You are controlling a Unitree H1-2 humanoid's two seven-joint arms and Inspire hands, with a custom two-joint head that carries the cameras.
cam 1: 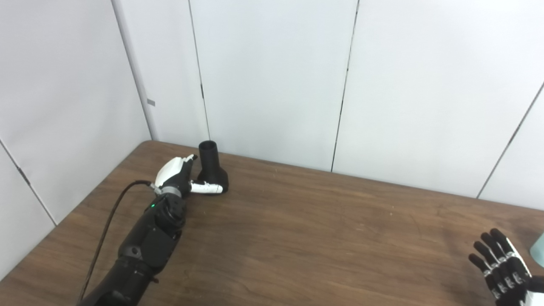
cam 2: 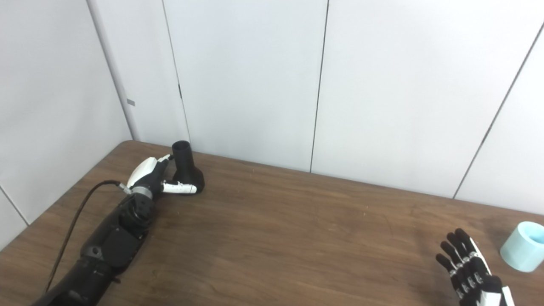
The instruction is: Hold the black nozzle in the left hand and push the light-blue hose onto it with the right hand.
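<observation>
Left fingers: you see the left hand (cam 1: 183, 177) at the far left of the table, its fingers (cam 1: 187, 160) and white thumb spread around the base of the nozzle; the thumb lies against the base, but the grip has not closed.
Right fingers: your right hand (cam 2: 469, 272) sits at the near right edge, palm up, black fingers (cam 2: 454, 250) apart and holding nothing.
Nozzle: the black nozzle (cam 1: 211, 166) stands upright on the table near the wall, round mouth up; a narrow tube flaring into a wider, matte black base.
Hose: the light-blue hose (cam 2: 522, 245) reads as a short, smooth, hollow cylinder standing upright at the far right, just beside your right hand but not touching it.
Contents: you cannot see inside either opening.
Table: brown wood grain (cam 1: 306, 221), flat, with faint specks.
Cable: a black cable (cam 1: 111, 212) curves along the left arm.
</observation>
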